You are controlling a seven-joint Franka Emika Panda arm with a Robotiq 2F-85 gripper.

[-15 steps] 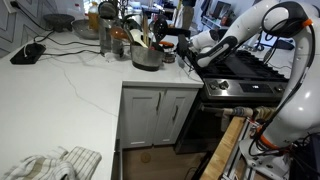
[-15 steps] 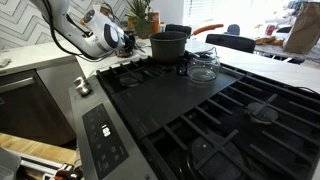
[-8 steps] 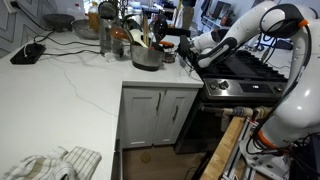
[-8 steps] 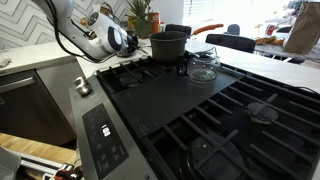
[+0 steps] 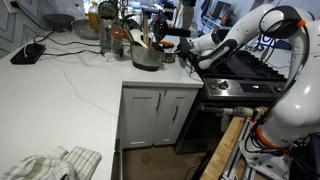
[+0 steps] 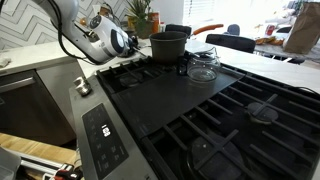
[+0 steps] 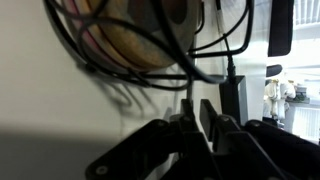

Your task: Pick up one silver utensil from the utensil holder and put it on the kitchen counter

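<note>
Kitchen counter (image 5: 70,90): white L-shaped worktop over white cabinet doors. Stove top (image 5: 245,68): black, abutting one counter edge. Arm (image 5: 255,22): white, extends over the stove top toward the counter. Utensil holder (image 5: 146,57): upright at the far counter corner next to the stove edge, handles projecting upward. Gripper (image 5: 183,42): just beside the holder, on its stove side, near rim height. Finger state: cannot be determined, because the wrist view is too dark.

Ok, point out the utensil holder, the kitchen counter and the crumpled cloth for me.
utensil holder (image 5: 146,59), in an exterior view, on its metal side wall.
kitchen counter (image 5: 70,95), in an exterior view, on bare white stone.
crumpled cloth (image 5: 52,165), in an exterior view, on its middle folds.
</note>
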